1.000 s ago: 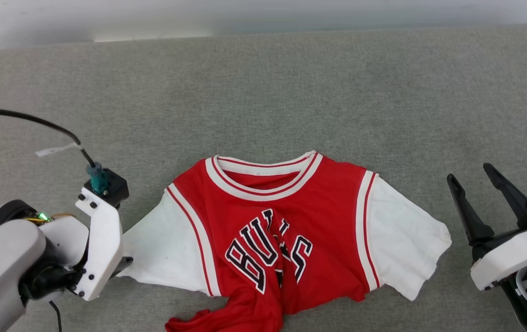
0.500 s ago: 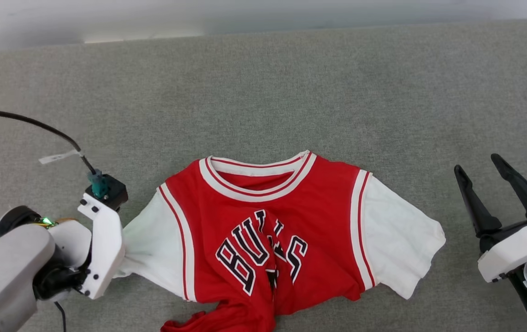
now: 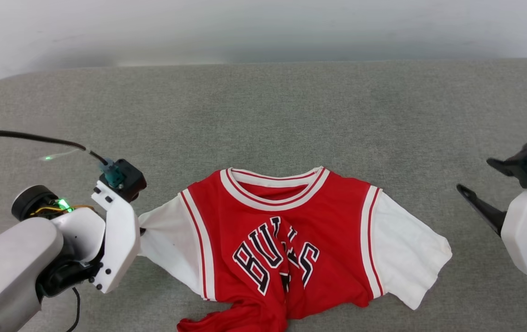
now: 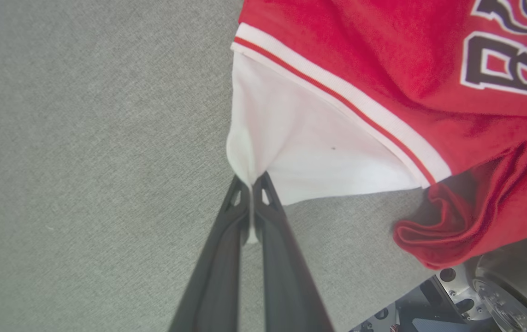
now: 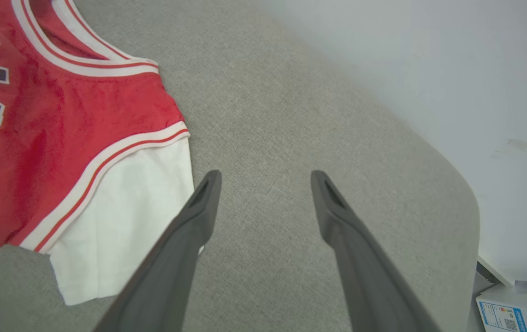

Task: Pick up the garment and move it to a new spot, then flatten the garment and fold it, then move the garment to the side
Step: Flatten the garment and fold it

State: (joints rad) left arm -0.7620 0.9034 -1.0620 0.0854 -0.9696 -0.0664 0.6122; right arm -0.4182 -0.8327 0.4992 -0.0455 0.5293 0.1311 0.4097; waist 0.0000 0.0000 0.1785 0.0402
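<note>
Garment (image 3: 286, 249) position, any change? (K.)
Rumpled on grey cushion (image 3: 263, 115), hem bunched nearest robot. Left gripper (image 4: 250, 183) has just pinched shut on white sleeve (image 4: 300, 152) edge; right gripper (image 5: 265, 177) spread, near other sleeve, not touching. Pick-up half secured, I judge. (M.)

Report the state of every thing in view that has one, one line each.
garment: lying front up on the grey surface, lower red part bunched and wrinkled, not folded.
left gripper: shut on the edge of the garment's white sleeve.
right gripper: open, holding nothing, fingers over the grey surface beside the other white sleeve.
</note>
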